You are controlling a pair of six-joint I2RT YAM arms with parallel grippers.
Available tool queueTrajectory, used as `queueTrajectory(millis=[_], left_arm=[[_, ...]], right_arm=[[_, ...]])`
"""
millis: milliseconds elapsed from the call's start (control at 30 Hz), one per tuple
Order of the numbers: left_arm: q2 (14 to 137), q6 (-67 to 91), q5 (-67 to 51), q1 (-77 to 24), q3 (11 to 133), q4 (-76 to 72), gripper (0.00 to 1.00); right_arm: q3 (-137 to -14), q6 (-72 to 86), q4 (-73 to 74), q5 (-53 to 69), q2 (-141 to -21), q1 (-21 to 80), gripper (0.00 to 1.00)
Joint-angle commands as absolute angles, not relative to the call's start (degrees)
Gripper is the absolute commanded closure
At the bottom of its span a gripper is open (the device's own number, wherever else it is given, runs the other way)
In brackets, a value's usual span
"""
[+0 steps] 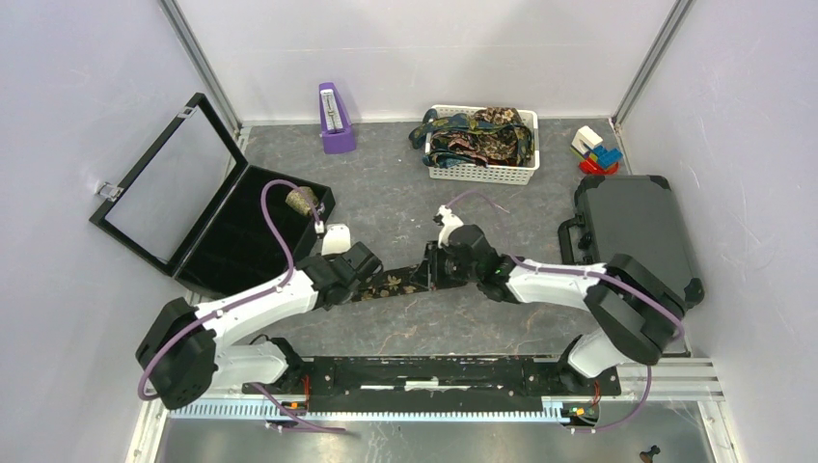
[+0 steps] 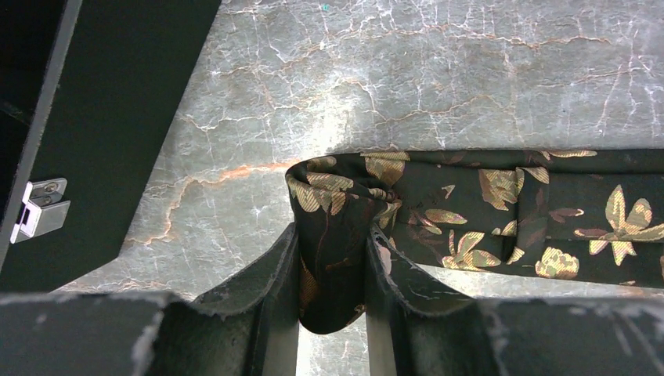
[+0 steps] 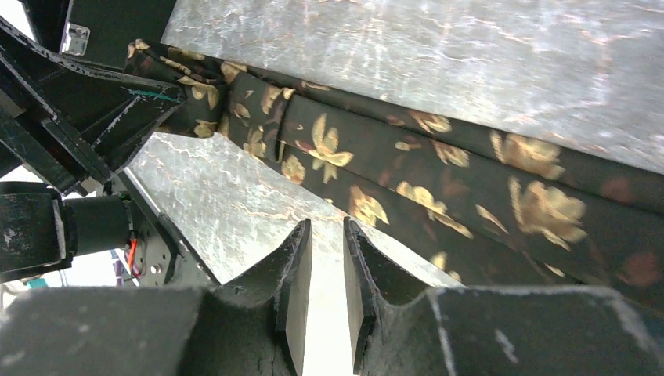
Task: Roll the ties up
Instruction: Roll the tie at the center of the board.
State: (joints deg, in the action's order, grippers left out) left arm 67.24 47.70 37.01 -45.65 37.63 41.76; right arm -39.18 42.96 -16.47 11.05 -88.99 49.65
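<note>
floral tie point(image 1: 400, 282) lies flat mid-frame on the surface point(image 1: 386, 198), stretched between both grippers. left gripper point(image 2: 333, 239) pinches its folded end, fabric bunched in the jaws. right gripper point(image 3: 326, 229) is slightly spread with nothing in the gap; the tie runs just past its tips. In the top view the grippers cover both tie ends. Both wrist views cut the tie off at the right edge.

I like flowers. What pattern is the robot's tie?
Gold flowers on the dark tie; left wrist view best.
</note>
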Motion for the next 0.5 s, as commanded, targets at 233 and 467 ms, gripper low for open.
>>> queueTrajectory(millis=[233,467], left_arm=[[76.9,55.2,47.2,-49.7,45.4,49.3,0.83],[86.3,59.0,50.7,-53.2,50.9,54.5,0.83]], right_arm=[[-31.4,38.5,-11.8,7.0,-74.6,45.1,0.71],[-28.5,37.9,-10.3,7.3,-69.8,42.7,0.71]])
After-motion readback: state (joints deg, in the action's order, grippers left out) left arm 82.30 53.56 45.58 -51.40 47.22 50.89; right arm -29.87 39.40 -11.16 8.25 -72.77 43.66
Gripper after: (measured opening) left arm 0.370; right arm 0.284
